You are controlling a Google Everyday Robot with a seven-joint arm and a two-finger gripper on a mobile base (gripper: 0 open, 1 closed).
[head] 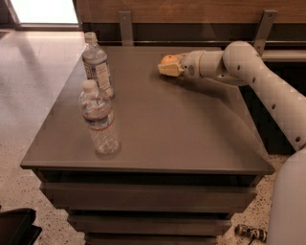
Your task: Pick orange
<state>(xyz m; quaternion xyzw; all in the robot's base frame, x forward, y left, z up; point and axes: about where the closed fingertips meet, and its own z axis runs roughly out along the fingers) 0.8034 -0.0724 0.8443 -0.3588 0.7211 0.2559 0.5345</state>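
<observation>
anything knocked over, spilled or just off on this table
Nothing stands out. The near water bottle and the far water bottle both stand upright on the left side of the table, and no spill shows. The orange is intact at the far side, with the gripper right at it.

The claw (168, 68) sits low over the far part of the worktop (191, 139), a dull grey-brown slab with stacked tiers under its front edge. Well to the left of the claw in view, a clear water bottle (97, 64) stands upright near the worktop's left edge, with a white cap and a pale label. A second bottle (99, 119), also upright and capped, stands farther from the claw and nearer the camera, apart from the first. Behind the claw runs a wood-panelled wall (191, 9) carrying a left bracket (125, 26) and a right bracket (265, 24). Speckled floor (38, 72) spreads beyond the bottles. Far below the claw, by the worktop's base, lies a small floor object (251, 233), too blurred to identify.
</observation>
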